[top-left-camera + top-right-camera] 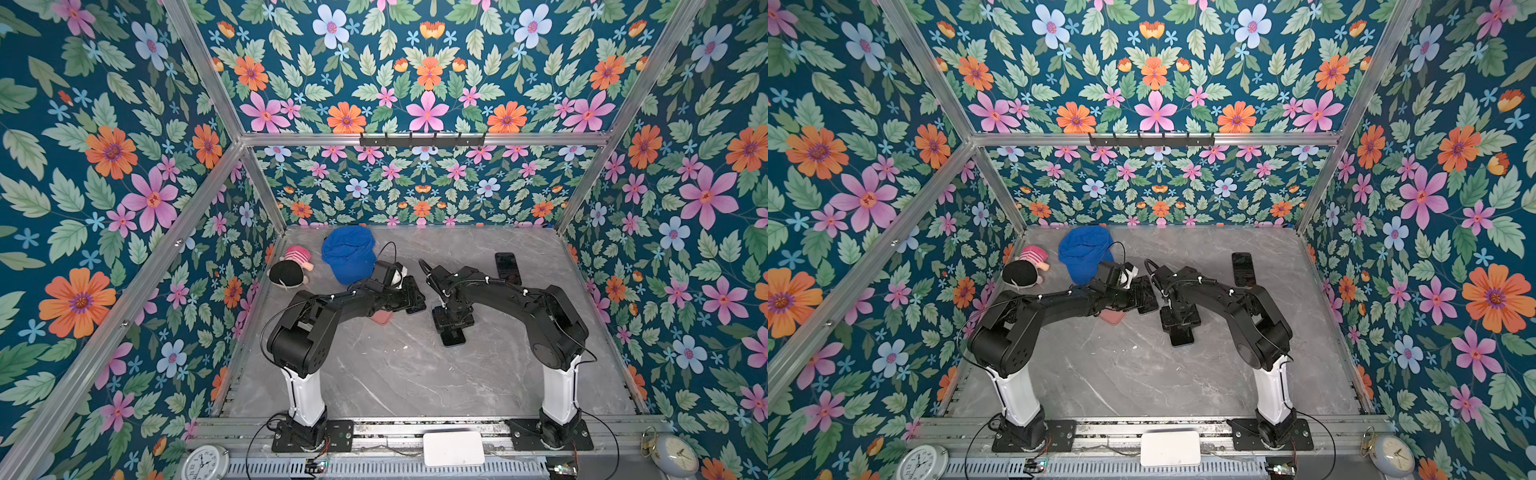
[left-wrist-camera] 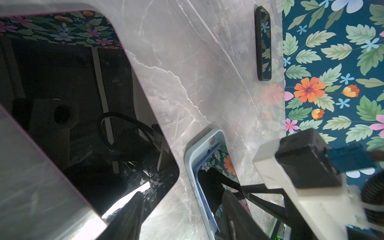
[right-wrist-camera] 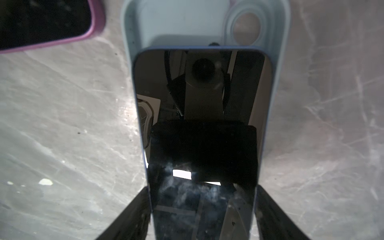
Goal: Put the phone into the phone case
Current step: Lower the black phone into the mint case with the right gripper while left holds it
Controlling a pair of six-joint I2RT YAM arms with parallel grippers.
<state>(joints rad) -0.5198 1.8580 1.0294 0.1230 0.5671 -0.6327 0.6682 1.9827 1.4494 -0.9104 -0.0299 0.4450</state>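
On the left, our left gripper (image 2: 182, 197) stands with jaws apart over the table (image 2: 187, 62), beside a pink-cased phone (image 2: 62, 93), apparently gripping nothing. Rightward, our right gripper (image 3: 202, 192) clamps the phone (image 3: 202, 99), whose far end lies inside the light blue phone case (image 3: 182, 22).

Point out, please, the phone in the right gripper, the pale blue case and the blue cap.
phone (image 3: 199, 104): right wrist view, middle of its screen.
case (image 3: 182, 22): right wrist view, bare inner floor.
cap (image 1: 348, 253): a top view, middle of its crown.
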